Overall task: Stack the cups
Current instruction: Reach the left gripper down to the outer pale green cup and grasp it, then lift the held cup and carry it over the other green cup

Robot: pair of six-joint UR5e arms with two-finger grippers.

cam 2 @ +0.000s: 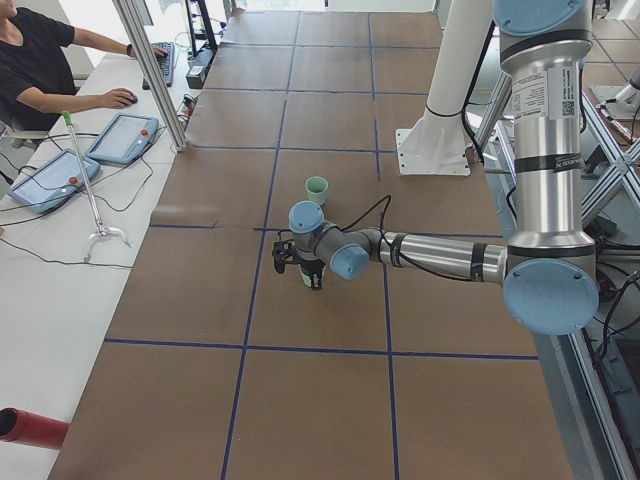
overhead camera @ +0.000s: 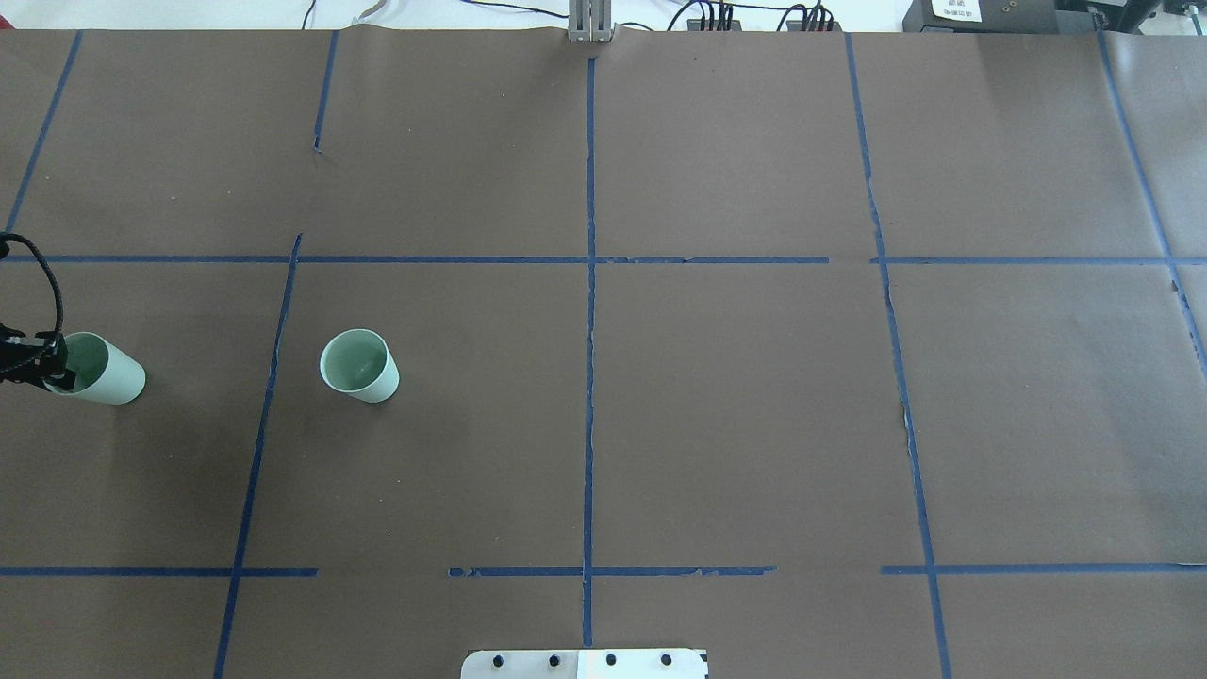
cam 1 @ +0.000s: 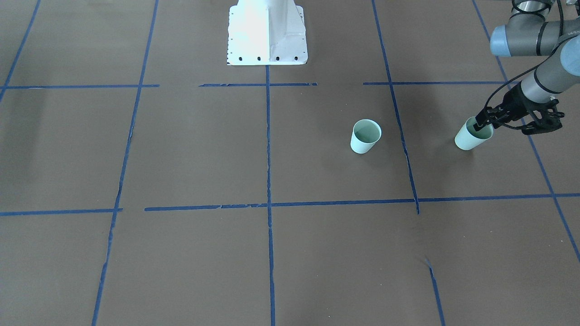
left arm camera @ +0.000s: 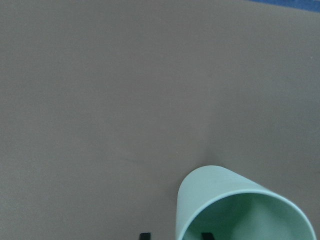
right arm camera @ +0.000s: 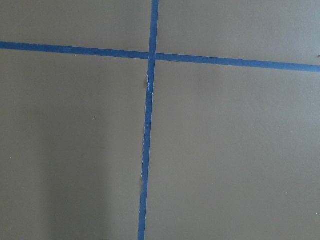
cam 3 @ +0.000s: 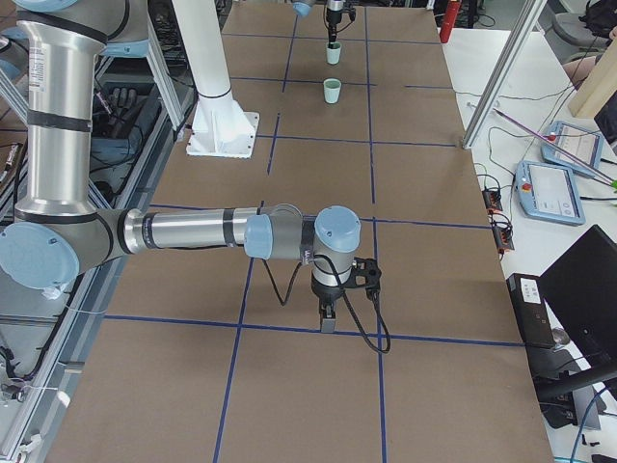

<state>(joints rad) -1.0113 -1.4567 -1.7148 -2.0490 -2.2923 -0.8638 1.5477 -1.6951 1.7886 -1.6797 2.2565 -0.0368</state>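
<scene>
Two pale mint-green cups stand upright on the brown table. One cup (cam 1: pixel 365 136) stands free, also in the overhead view (overhead camera: pixel 359 365). The other cup (cam 1: pixel 471 136) is on the robot's left side, also in the overhead view (overhead camera: pixel 99 370). My left gripper (cam 1: pixel 483 120) sits over its rim, at the overhead view's left edge (overhead camera: pixel 42 366). In the left wrist view one fingertip (left arm camera: pixel 145 235) is outside the cup's (left arm camera: pixel 240 210) wall and one inside, with a gap to the wall, and it is closing. My right gripper (cam 3: pixel 328 323) shows only in the exterior right view; I cannot tell its state.
The white robot base (cam 1: pixel 267 34) stands at the table's back middle. Blue tape lines (cam 1: pixel 268 181) divide the brown table cover into squares. An operator (cam 2: pixel 40 60) sits at a side bench with tablets and a grabber tool (cam 2: pixel 88 190).
</scene>
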